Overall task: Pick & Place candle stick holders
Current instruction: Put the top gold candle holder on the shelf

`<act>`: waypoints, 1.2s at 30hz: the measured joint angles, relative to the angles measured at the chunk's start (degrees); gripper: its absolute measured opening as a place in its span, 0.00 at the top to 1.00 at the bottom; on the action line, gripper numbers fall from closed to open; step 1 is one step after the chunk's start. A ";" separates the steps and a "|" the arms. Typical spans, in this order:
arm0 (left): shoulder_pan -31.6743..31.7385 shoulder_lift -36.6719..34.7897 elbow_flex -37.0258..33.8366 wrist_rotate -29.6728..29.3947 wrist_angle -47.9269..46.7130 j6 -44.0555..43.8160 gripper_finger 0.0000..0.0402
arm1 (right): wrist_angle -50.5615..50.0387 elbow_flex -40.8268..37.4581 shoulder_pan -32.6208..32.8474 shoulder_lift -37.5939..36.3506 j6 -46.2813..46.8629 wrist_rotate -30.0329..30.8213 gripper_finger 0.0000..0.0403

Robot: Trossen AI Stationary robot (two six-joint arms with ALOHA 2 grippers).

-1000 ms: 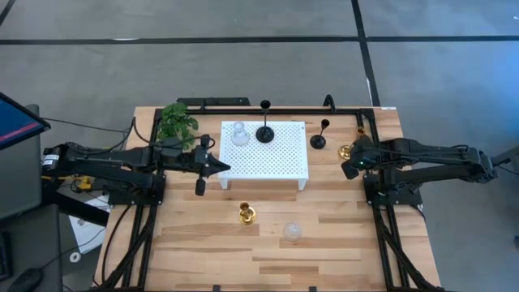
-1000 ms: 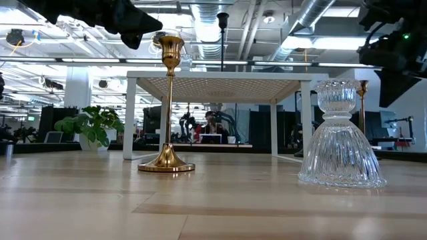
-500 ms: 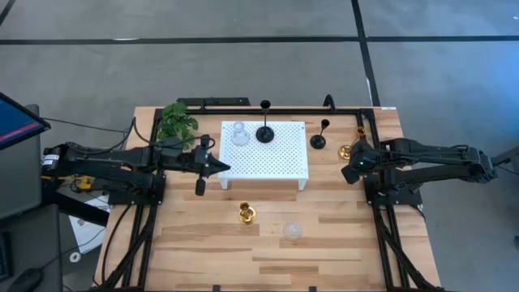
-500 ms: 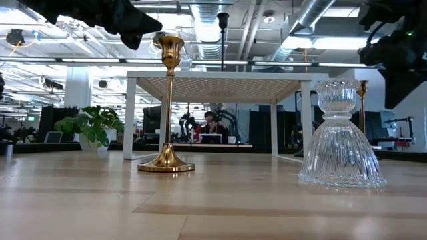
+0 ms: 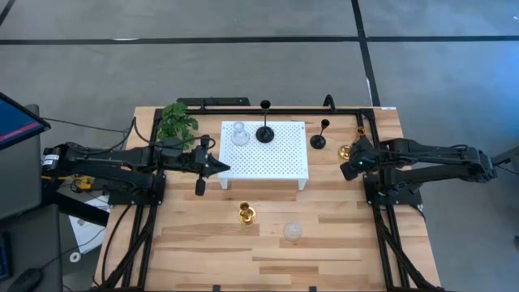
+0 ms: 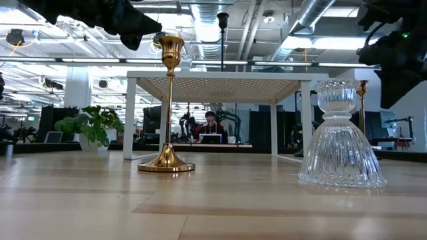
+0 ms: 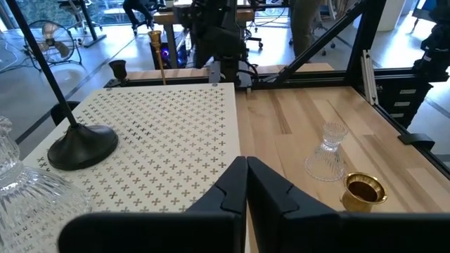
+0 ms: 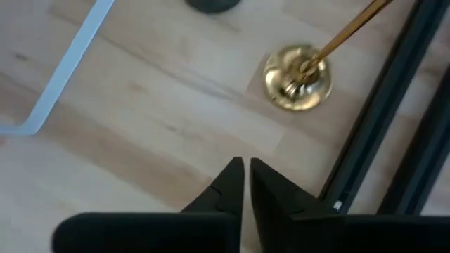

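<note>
A white perforated platform [image 5: 280,162] stands mid-table. A clear glass holder [image 5: 239,134] and a black holder [image 5: 265,133] stand on it on their round bases. Another black holder [image 5: 319,140] and a gold holder [image 5: 346,151] stand on the table to its right. A second gold holder [image 5: 246,213] and a second glass holder [image 5: 293,232] stand toward the near edge. My left gripper [image 5: 224,167] is shut and empty, hovering over the platform's left edge [image 7: 245,177]. My right gripper [image 5: 347,170] is shut and empty, above the table just near of the right gold holder's base [image 8: 297,81].
A green leafy plant [image 5: 177,122] stands at the far left corner. A black frame rail [image 5: 268,104] runs along the far edge and down both sides. Bare wood lies between the platform and the near edge, around the gold and glass holders.
</note>
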 joint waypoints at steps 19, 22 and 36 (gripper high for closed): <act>0.00 0.00 0.01 0.00 -1.30 -0.02 0.98 | 4.57 -0.07 -2.24 9.80 9.25 22.57 0.43; 0.00 -0.02 -0.32 0.00 -1.41 -0.02 0.98 | 4.79 -0.07 -3.05 11.69 9.24 25.40 0.43; 0.00 -0.02 -2.91 -0.44 -1.23 -0.02 0.98 | 15.37 -4.26 -8.51 15.41 6.68 28.58 0.58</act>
